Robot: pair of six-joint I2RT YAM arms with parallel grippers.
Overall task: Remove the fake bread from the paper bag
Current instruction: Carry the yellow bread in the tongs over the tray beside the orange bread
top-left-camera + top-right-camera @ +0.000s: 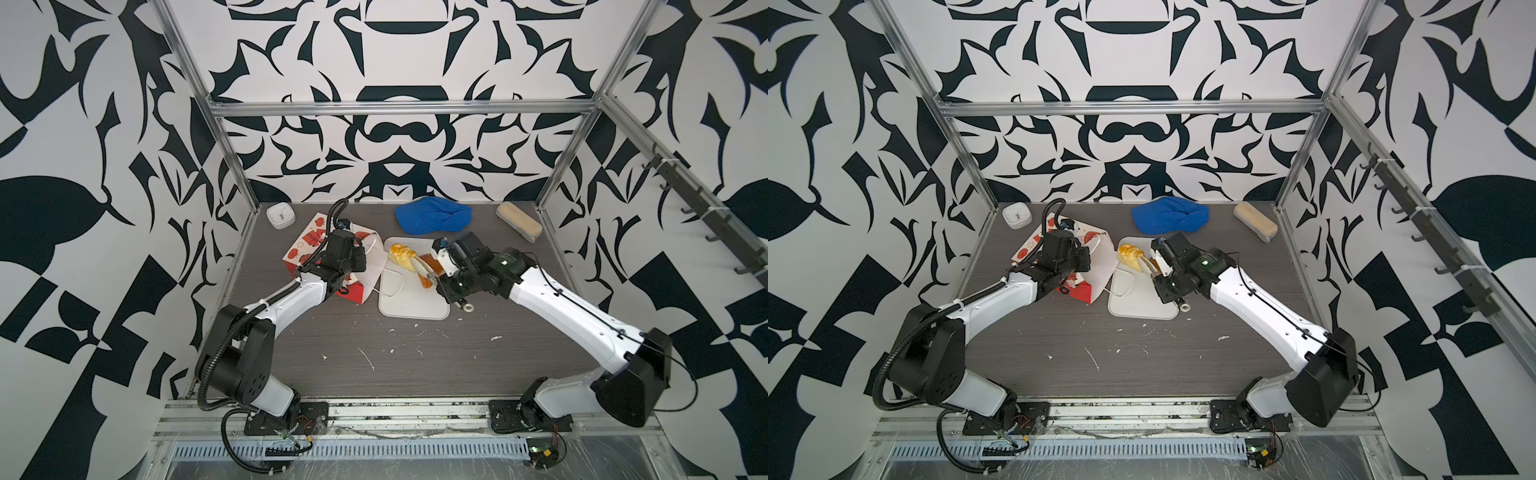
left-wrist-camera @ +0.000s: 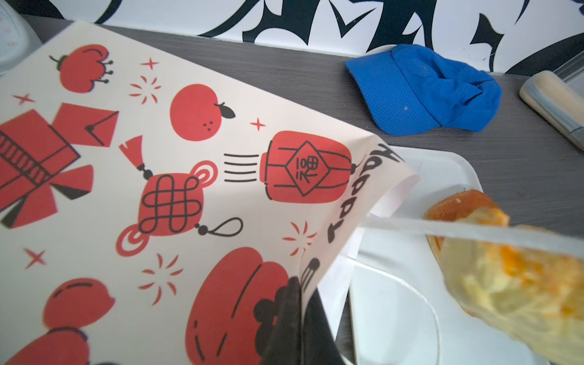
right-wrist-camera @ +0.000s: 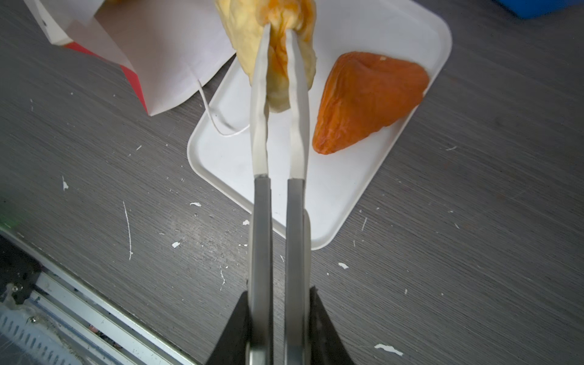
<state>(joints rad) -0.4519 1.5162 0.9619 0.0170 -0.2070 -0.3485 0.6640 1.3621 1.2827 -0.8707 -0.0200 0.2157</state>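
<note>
- paper bag (image 2: 189, 158), mouth overlapping the tray (image 3: 331, 196): your left gripper (image 2: 295, 319) is pinching its rim; tugging is risking a tear.
- braided loaf (image 3: 240, 41): your right gripper (image 3: 279, 30) is clamping it over the tray; it may be slipping out.
- brown pastry (image 3: 369, 101) is sitting on the tray.

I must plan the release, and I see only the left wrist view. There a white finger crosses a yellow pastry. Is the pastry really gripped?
Observer: Yes. In the right wrist view both fingers of the right gripper pinch the golden pastry over the white tray.
Operator: Is the brown pastry fully on the tray?
Observer: Yes, the brown pastry lies whole inside the tray's rim, apart from the held one.
Operator: How does the bag lie?
Observer: In a top view the paper bag lies on its side, mouth toward the tray.
</note>
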